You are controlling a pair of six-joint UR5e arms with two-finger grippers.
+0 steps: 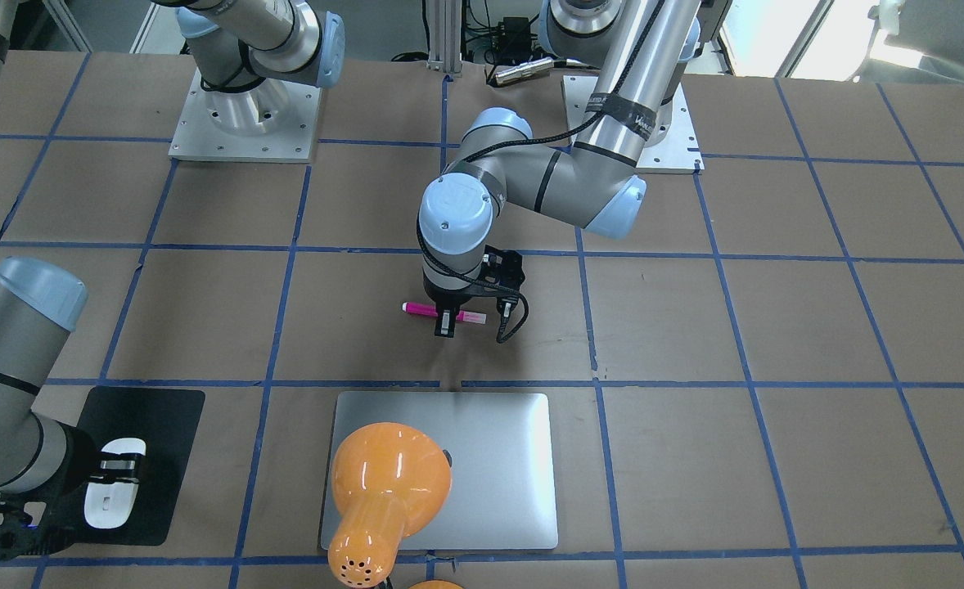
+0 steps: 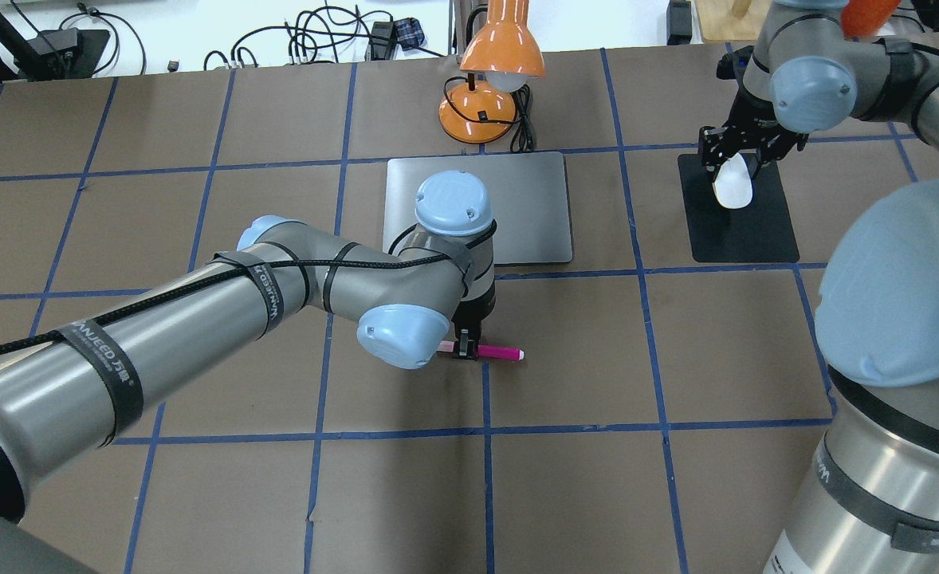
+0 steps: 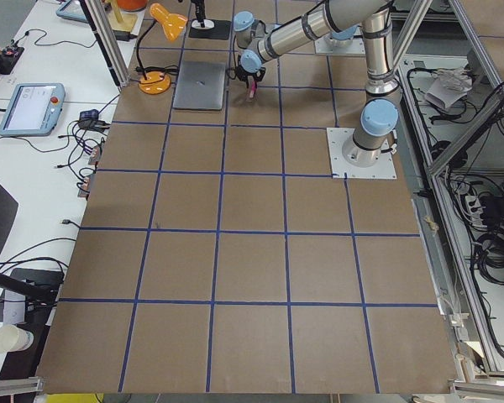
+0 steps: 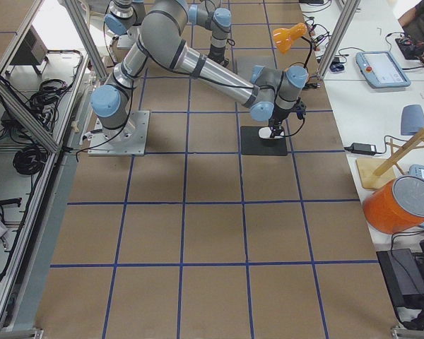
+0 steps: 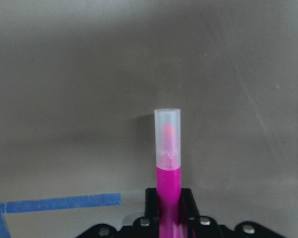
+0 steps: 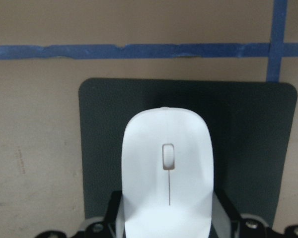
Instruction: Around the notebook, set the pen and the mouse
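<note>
My left gripper [image 1: 447, 321] [image 2: 465, 349] is opening around the magenta pen [image 1: 423, 310] [image 2: 503, 351] [image 5: 168, 163], which lies level, close over the brown table a short way on the robot's side of the notebook [image 1: 498, 466] [image 2: 533, 207]. The pen's pale cap end points out past the fingers in the left wrist view. My right gripper [image 1: 119, 466] [image 2: 736, 163] is shut on the white mouse [image 1: 112, 501] [image 2: 731, 185] [image 6: 167, 168] over the black mat [image 1: 159, 425] [image 2: 744, 235] [image 6: 248, 124]. I cannot tell whether the mouse touches the mat.
An orange desk lamp [image 1: 384, 483] [image 2: 492, 76] stands at the notebook's far edge, its shade hanging over the lid. The table is brown paper with a blue tape grid [image 2: 485, 399]. Both arm bases [image 1: 245, 123] sit at the robot's side.
</note>
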